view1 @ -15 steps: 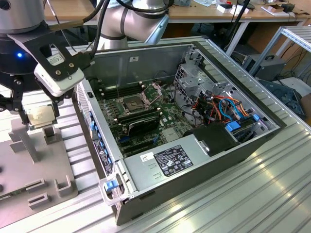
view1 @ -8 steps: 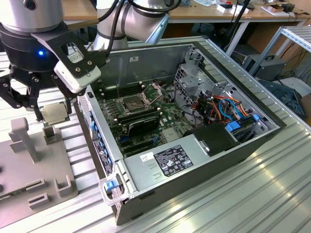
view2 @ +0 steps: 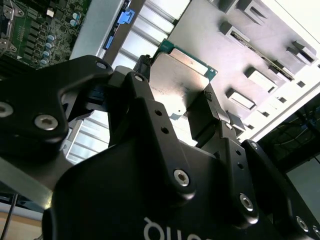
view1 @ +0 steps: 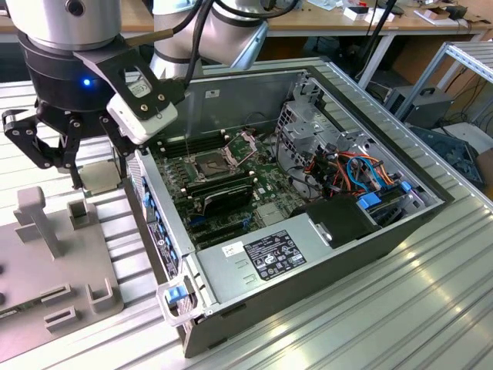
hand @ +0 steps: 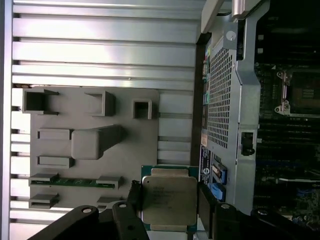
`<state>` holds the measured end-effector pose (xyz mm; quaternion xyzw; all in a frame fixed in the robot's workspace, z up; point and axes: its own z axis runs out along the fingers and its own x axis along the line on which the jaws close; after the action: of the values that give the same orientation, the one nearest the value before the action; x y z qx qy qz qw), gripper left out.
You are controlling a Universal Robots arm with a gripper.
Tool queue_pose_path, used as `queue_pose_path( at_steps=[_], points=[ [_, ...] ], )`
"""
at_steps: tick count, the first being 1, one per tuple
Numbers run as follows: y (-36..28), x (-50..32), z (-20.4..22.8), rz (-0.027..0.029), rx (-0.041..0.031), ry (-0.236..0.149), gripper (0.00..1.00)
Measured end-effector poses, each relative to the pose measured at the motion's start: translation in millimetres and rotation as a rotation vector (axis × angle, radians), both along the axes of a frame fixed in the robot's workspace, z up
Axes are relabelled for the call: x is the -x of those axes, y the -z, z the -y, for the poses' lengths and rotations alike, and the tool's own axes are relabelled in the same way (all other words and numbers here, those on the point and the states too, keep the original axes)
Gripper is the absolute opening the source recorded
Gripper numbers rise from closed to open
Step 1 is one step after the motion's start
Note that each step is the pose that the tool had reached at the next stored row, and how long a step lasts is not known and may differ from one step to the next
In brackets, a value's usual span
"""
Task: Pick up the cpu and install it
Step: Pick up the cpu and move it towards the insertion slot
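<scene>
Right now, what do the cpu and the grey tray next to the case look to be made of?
The cpu: a dull silvery metal lid with soft glare, on a green circuit-board base showing at its edges. The grey tray: probably plastic, matte and uniformly grey with blocky raised holders; painted metal cannot be ruled out.

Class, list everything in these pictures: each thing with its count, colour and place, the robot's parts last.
table: one, silvery, slatted, under the case and plate
case: one, grey, open, on the table
motherboard: one, green, inside the case
socket: one, dark, on the motherboard
card: one, black, beside the socket
cables: several, orange and blue, inside the case
plate: one, grey, on the table beside the case
cpu: one, silvery-grey, held outside the case, near the plate
gripper: one, black, shut on the cpu
arm: one, silver-grey, above the gripper
</scene>
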<state>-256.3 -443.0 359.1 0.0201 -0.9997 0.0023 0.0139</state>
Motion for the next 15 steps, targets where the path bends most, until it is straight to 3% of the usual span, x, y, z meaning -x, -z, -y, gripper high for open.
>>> queue_pose_path(
  at_steps=[15],
  points=[
    [-6.4, -1.3, 0.0, -0.0001, 0.0001, 0.000, 0.55]
  ],
)
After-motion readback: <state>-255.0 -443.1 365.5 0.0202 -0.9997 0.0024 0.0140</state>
